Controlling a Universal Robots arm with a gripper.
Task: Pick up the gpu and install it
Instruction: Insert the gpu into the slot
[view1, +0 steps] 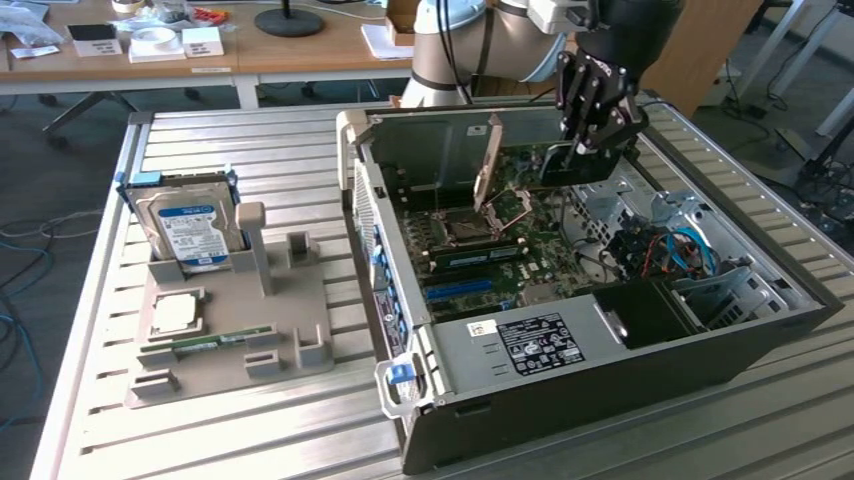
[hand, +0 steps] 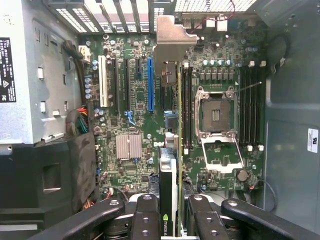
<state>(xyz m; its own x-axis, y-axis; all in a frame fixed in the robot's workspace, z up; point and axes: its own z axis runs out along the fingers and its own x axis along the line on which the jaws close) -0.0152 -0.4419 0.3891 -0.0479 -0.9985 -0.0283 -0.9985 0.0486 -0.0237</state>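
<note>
The ribbed metal surface I work over carries two things directly: an open computer case lying on its side toward the exterior view's right, and a grey parts holder just beside it on the left.

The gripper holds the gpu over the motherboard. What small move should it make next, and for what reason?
Probably a small sideways shift toward the long blue slot, away from the CPU socket. In the wrist view the gpu, edge-on in the gripper, seems lined up with the memory slots, not that slot, so lowering now looks premature.
</note>
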